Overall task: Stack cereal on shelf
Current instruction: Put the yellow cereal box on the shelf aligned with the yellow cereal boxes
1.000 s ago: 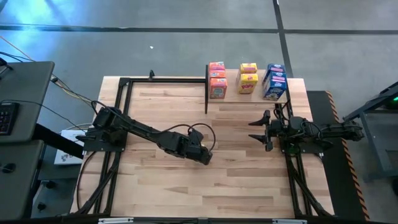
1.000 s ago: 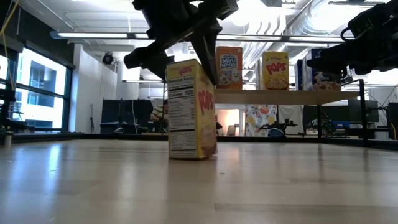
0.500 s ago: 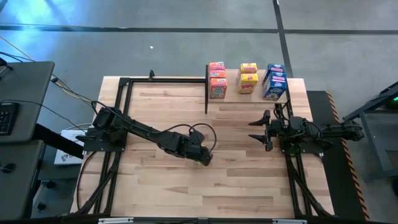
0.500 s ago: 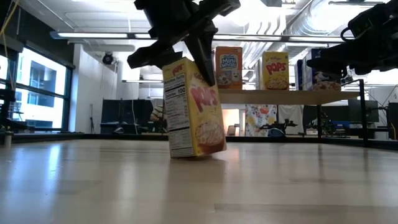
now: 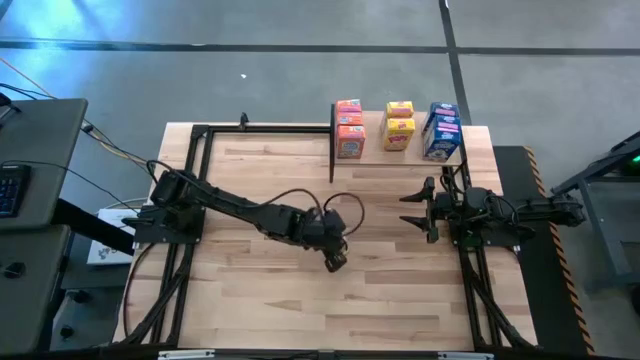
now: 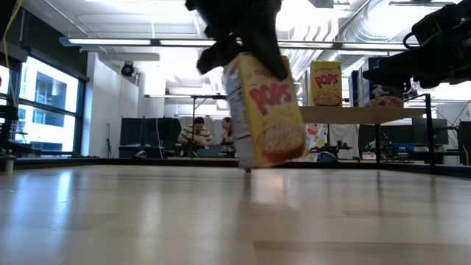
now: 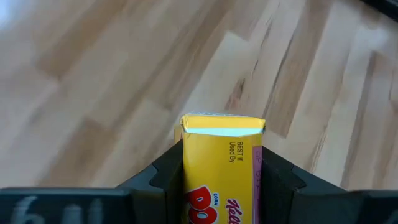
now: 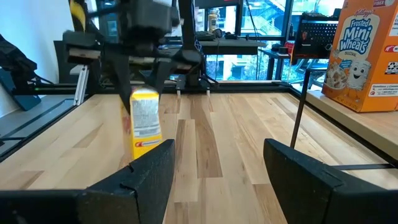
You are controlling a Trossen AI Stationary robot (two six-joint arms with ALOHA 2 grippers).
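cereal box clamped in left tool, seemingly lifted

- The shelf stands at the bench's far right corner, with cereal boxes in stacks on it.
- The left end effector holds one cereal box tilted over the bench's middle.
- The right end effector hangs near the right edge, before the shelf.
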